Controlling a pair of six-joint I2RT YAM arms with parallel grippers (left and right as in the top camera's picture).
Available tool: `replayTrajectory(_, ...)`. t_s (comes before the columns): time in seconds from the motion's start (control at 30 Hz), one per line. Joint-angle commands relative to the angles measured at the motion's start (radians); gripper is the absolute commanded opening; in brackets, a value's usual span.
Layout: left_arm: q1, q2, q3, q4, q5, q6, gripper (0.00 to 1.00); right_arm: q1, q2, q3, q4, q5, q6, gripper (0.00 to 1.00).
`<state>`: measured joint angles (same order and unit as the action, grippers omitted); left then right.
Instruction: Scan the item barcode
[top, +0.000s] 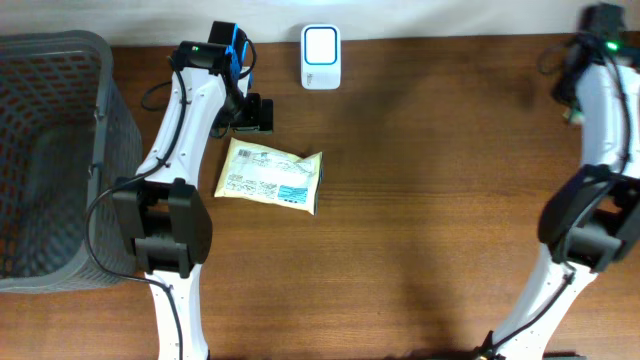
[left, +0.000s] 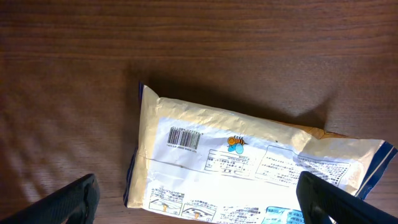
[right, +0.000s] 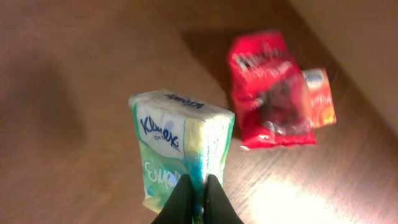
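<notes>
On the table (top: 440, 180), just beside your left gripper (top: 252, 114), lies the pale yellow packet (top: 271, 176). It is flat, printed back up, and slightly askew. Its barcode (left: 185, 138) faces upward near one end, so you need no flip to expose it, only a lift and a turn toward the white scanner (top: 320, 57). The scanner stands at the far edge, near the packet but apart from it. Treat the packet as a light, soft film pouch. The skin is glossy and wrinkled, so expect it to crumple under the pads, slide a little on the wood, and sag at whichever end you leave unsupported. Take it across its short width, around the middle or toward the blue-trimmed end, and keep the pads clear of the code. A pinch on a sealed edge alone would probably let it droop and fold the code out of the scanner's sight. Your left gripper is spread wide and holds nothing; its fingers (left: 74, 199) show at the lower corners of its own camera. The mesh basket (top: 110, 110) sits well apart at the left. Your right gripper (right: 196, 198) is clamped tight. A tissue pack (right: 177, 146) stands right at its tips, but you cannot tell whether it nips the wrap. A red packet (right: 268, 93) and a small orange pack (right: 319, 96) lie beyond.
</notes>
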<state>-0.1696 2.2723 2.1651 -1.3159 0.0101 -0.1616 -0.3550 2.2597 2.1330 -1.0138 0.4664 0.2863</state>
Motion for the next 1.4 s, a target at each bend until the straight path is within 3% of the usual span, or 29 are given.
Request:
replayTrajectory(0.0,0.002,0.004,-0.005,0.002,-0.007,-0.009,0.99,-0.106,-0.009,-0.086,0.037,-0.17,0.002,0.04)
replayTrajectory(0.1,0.002,0.004,-0.005,0.002,-0.007,-0.009,0.99,-0.169,-0.009,-0.165,0.122,-0.175,0.003,0.04)
replayTrajectory(0.13,0.002,0.004,-0.005,0.002,-0.007,-0.009,0.99,-0.183,-0.009,-0.181,0.147,-0.175,0.002,0.24)
replayTrajectory(0.2,0.002,0.004,-0.005,0.002,-0.007,-0.009,0.99,-0.206,-0.009,-0.192,0.17,-0.175,0.002,0.89)
replayTrajectory(0.23,0.002,0.004,-0.005,0.002,-0.007,-0.009,0.99,-0.211,-0.01,-0.19,0.169,-0.173,0.002,0.99)
replayTrajectory(0.43,0.002,0.004,-0.005,0.002,-0.007,-0.009,0.99,-0.187,-0.198,-0.184,0.13,-0.212,0.0,0.99)
replayTrajectory(0.57,0.002,0.004,-0.005,0.002,-0.007,-0.009,0.99,-0.137,-0.343,-0.184,-0.019,-0.724,-0.021,0.99)
replayTrajectory(0.63,0.002,0.004,-0.005,0.002,-0.007,-0.009,0.99,-0.058,-0.339,-0.192,-0.119,-1.064,-0.206,0.99)
replayTrajectory(0.67,0.002,0.004,-0.005,0.002,-0.007,-0.009,0.99,0.005,-0.335,-0.223,-0.153,-1.106,-0.312,0.99)
replayTrajectory(0.73,0.002,0.004,-0.005,0.002,-0.007,-0.009,0.99,0.111,-0.335,-0.294,-0.153,-1.098,-0.362,0.99)
replayTrajectory(0.9,0.002,0.004,-0.005,0.002,-0.007,-0.009,0.99,0.429,-0.333,-0.62,0.199,-1.088,-0.314,0.99)
replayTrajectory(1.0,0.002,0.004,-0.005,0.002,-0.007,-0.009,0.99,0.555,-0.332,-0.771,0.504,-1.083,-0.087,0.99)
replayTrajectory(1.1,0.002,0.004,-0.005,0.002,-0.007,-0.009,0.99,0.636,-0.308,-0.849,0.709,-1.083,0.012,0.99)
replayTrajectory(1.2,0.002,0.004,-0.005,0.002,-0.007,-0.009,0.99,0.719,-0.248,-0.867,0.806,-1.08,0.092,0.99)
replayTrajectory(1.27,0.002,0.004,-0.005,0.002,-0.007,-0.009,0.99,0.777,-0.19,-0.867,0.829,-0.977,0.168,1.0)
replayTrajectory(1.33,0.002,0.004,-0.005,0.002,-0.007,-0.009,0.99,0.801,-0.158,-0.867,0.835,-0.94,0.168,0.94)
replayTrajectory(1.37,0.002,0.004,-0.005,0.002,-0.007,-0.009,0.99,0.805,-0.141,-0.867,0.846,-0.942,0.177,0.79)
